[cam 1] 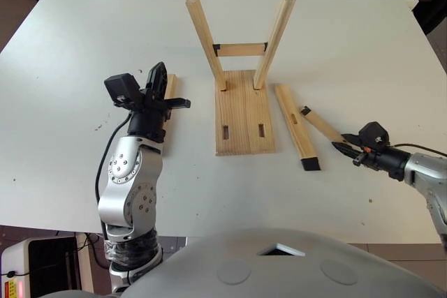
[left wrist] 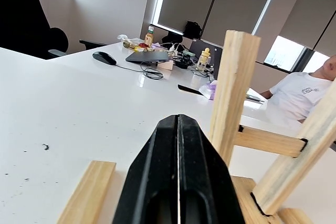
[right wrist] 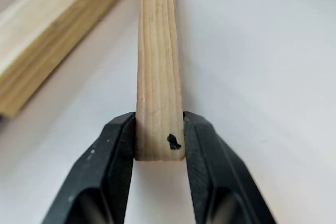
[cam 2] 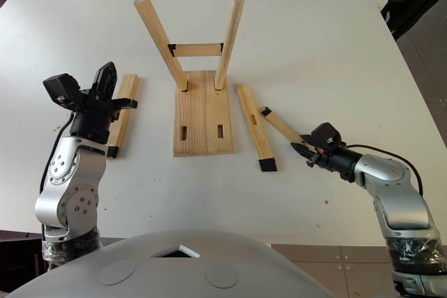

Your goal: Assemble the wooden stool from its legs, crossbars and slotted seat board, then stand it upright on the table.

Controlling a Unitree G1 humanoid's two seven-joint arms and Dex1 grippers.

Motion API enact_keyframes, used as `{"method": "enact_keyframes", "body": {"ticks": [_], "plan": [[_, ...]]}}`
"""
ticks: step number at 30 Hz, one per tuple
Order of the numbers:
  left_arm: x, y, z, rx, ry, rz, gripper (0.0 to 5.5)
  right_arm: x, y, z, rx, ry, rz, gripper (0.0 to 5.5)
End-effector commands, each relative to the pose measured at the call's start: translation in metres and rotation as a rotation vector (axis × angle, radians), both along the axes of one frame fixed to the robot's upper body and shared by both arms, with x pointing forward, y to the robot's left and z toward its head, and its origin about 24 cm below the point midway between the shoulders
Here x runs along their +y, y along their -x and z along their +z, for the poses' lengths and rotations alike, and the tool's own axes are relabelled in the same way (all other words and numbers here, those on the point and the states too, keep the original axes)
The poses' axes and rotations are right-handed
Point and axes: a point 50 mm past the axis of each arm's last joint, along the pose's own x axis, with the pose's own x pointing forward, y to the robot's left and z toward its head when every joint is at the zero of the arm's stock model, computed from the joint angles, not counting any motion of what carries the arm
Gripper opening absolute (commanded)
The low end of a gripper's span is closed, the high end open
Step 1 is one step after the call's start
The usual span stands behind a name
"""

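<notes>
**Left eye view.** Board (cam 1: 243,113): flat at mid-table (cam 1: 363,54), underside up. Upright legs (cam 1: 204,40): two, seated in the board's far slots and splayed outward. Fitted bar (cam 1: 241,49): joins the two upright legs. Loose leg (cam 1: 297,125): flat, just right of the board. Loose bar (cam 1: 320,123): flat and slanted, its far end just beside the loose leg, its near end in the right gripper (cam 1: 343,149). Left gripper (cam 1: 158,76): raised, left of the board.

**Right eye view.** Second loose leg (cam 2: 124,106): flat, left of the board, partly behind the left gripper. Near slots (cam 2: 184,132): two, both vacant.

**Left wrist view.** Left fingers (left wrist: 157,182): pressed together, holding nothing. They point toward the far side of the table, left of the upright legs.

**Right wrist view.** Right fingers (right wrist: 118,150): one on each side of the loose bar's near end, clamped against the wood. The black-tipped far end points away, alongside the loose leg.

**Step in hand (judged).** Take up the loose bar for joining to a loose leg. About half the frame is standing.

**Handling note (judged).**
- The hold sits at the very tip, so the bar may pivot or droop.
- Lift slowly and keep the bar level.
- Line the black tip up square with the leg's mortise before pushing.
- Steady the leg with the left gripper so it does not slide.
</notes>
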Motion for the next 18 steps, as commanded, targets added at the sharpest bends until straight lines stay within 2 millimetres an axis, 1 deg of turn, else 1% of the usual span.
{"method": "enact_keyframes", "body": {"ticks": [1,3,4,6,8,9,10,12,14,15,16,17,18], "plan": [[0.002,-0.005,0.003,-0.011,-0.018,-0.015,0.0,0.001,-0.005,-0.009,0.03,-0.011,-0.099,1.3],[0.003,-0.008,0.006,-0.024,-0.018,-0.026,0.0,0.003,-0.02,0.001,-0.028,-0.047,-0.141,1.3],[0.003,-0.008,0.009,-0.039,-0.013,-0.035,0.0,0.004,-0.034,0.008,-0.073,-0.077,-0.167,1.3],[0.002,-0.01,0.019,-0.095,0.01,-0.08,0.0,0.005,-0.073,0.031,-0.195,-0.196,-0.275,1.3],[0.001,-0.014,0.038,-0.181,0.054,-0.138,0.0,0.009,-0.117,0.066,-0.337,-0.376,-0.376,1.3],[0.001,-0.018,0.049,-0.23,0.081,-0.164,0.0,0.013,-0.136,0.086,-0.406,-0.475,-0.405,1.3],[0.003,-0.022,0.062,-0.286,0.109,-0.187,0.0,0.023,-0.155,0.112,-0.479,-0.582,-0.396,1.3],[0.009,-0.028,0.084,-0.377,0.152,-0.232,0.0,0.048,-0.179,0.161,-0.571,-0.786,-0.324,1.3],[0.011,-0.04,0.103,-0.445,0.175,-0.294,0.0,0.082,-0.188,0.207,-0.633,-0.96,-0.177,1.3],[0.008,-0.048,0.112,-0.468,0.208,-0.335,0.0,0.102,-0.186,0.23,-0.658,-1.044,-0.071,1.3],[0.003,-0.054,0.121,-0.491,0.233,-0.38,0.0,0.122,-0.182,0.248,-0.668,-1.112,0.03,1.3],[-0.005,-0.058,0.13,-0.513,0.254,-0.438,0.0,0.143,-0.175,0.26,-0.664,-1.17,0.133,1.3],[-0.012,-0.059,0.136,-0.529,0.267,-0.488,0.0,0.158,-0.167,0.267,-0.654,-1.21,0.215,1.3]]}}
